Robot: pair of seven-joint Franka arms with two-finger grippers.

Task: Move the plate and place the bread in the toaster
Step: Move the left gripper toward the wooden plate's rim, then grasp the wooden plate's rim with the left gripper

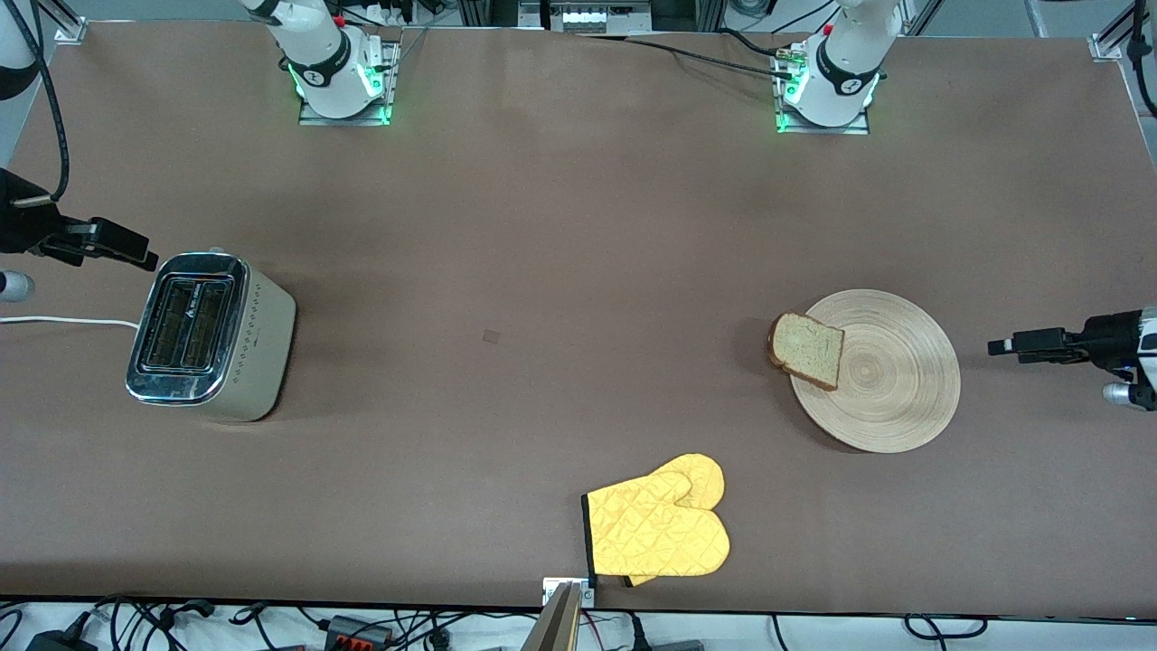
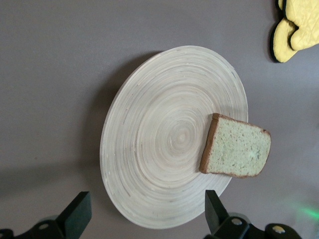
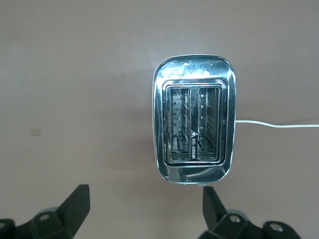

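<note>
The table (image 1: pixel 560 226) carries my plate (image 1: pixel 890 380) toward the left arm's end, and the toaster (image 1: pixel 210 336) stands well apart at the right arm's end. The yellow oven mitt (image 1: pixel 658 529) lies nearer the front camera, between them. The bread (image 1: pixel 807 350) rests on the plate's rim, overhanging the edge on the toaster's side.

My left gripper (image 2: pixel 144 219) hangs beside the plate, fingers spread wide, holding nothing. My right gripper (image 3: pixel 144 211) hangs beside the toaster, equally wide and empty. Its wrist view and the front view look into both slots; only the front view shows the beige side.
</note>
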